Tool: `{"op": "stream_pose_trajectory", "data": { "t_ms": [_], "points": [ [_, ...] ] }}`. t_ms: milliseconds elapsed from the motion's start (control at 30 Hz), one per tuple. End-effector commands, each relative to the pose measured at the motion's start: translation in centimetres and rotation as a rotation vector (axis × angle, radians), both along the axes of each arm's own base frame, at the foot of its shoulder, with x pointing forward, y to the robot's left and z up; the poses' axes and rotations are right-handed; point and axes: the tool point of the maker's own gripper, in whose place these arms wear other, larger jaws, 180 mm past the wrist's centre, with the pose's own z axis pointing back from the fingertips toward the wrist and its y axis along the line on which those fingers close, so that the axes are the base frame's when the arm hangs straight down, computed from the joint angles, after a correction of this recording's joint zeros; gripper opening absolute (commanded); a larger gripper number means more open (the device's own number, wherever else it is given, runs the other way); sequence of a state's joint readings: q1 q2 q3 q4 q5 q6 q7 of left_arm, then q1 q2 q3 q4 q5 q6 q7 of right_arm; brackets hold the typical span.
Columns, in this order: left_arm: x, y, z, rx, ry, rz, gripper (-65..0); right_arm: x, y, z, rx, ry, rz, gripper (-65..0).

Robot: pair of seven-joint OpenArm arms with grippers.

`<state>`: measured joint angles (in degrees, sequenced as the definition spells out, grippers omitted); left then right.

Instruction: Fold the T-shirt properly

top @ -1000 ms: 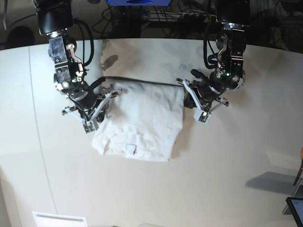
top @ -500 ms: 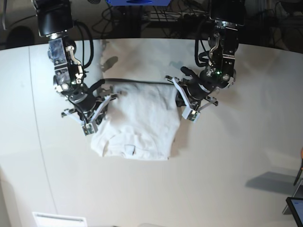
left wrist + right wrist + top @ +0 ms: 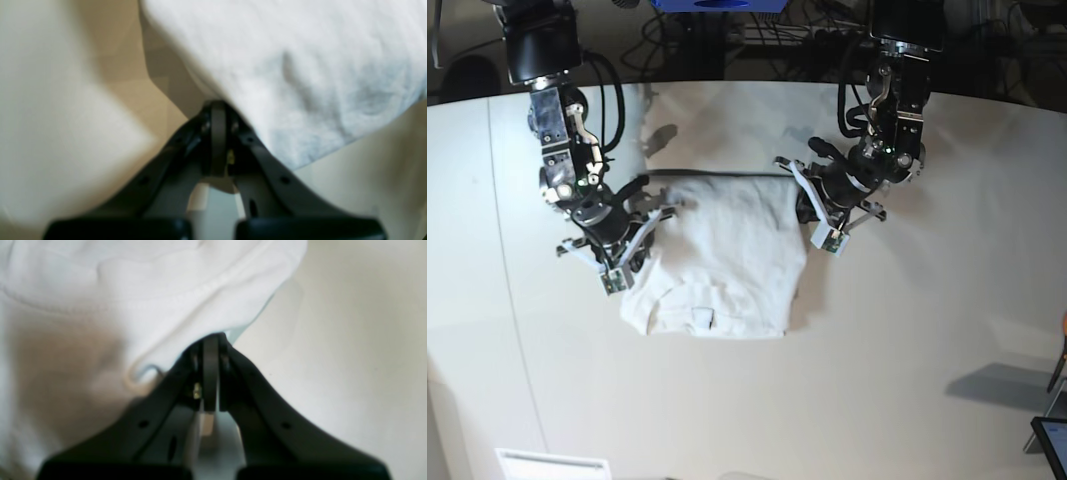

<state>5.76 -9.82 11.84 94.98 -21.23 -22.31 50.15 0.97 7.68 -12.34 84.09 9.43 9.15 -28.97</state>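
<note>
Right gripper [image 3: 637, 238]: at the left of the base view, shut against the left side of the T-shirt [image 3: 717, 250], about midway down.
T-shirt: mid-table, already folded narrow, collar toward the near edge.
Left gripper [image 3: 812, 205]: jaws together on one far corner.
Why: likely both sides are being straightened so the fold lands square.
Table [image 3: 907, 380]: pale, smooth, curved far edge.
Room: dark, cables [image 3: 827, 30] behind the table.

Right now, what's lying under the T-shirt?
The pale table shows all around the T-shirt, so the shirt rests on it. Anything beneath the cloth is covered and cannot be seen.
</note>
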Motion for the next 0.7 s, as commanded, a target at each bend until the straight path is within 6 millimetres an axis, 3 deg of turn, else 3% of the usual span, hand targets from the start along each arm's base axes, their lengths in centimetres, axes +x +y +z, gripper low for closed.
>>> {"op": "stream_pose_trajectory", "data": {
  "t_ms": [0, 233, 400, 500, 667],
  "points": [
    [-0.3, -0.2, 0.0, 0.015, 0.014, -0.013, -65.0, 1.6, 0.1, 2.0, 0.018, -0.072, 0.001, -64.1],
    [-0.5, -0.7, 1.4, 0.006, -0.024, -0.025, -65.0, 2.2, 0.2, 2.6, 0.019, -0.087, 0.001, -64.1],
    [-0.4, 0.3, 1.2, 0.032, -0.023, -0.014, -65.0, 2.2, 0.1, 2.5, 0.017, -0.084, 0.0, -64.1],
    [0.3, 2.6, 1.7, 0.065, -0.042, 0.02, -65.0, 2.0, -0.2, 2.5, 0.015, -0.085, -0.003, -64.1],
    [1.8, 7.7, 3.5, 0.102, -0.099, 0.147, -65.0, 1.7, -3.4, 4.2, 0.014, -0.146, -0.075, -64.1]
  ]
}}
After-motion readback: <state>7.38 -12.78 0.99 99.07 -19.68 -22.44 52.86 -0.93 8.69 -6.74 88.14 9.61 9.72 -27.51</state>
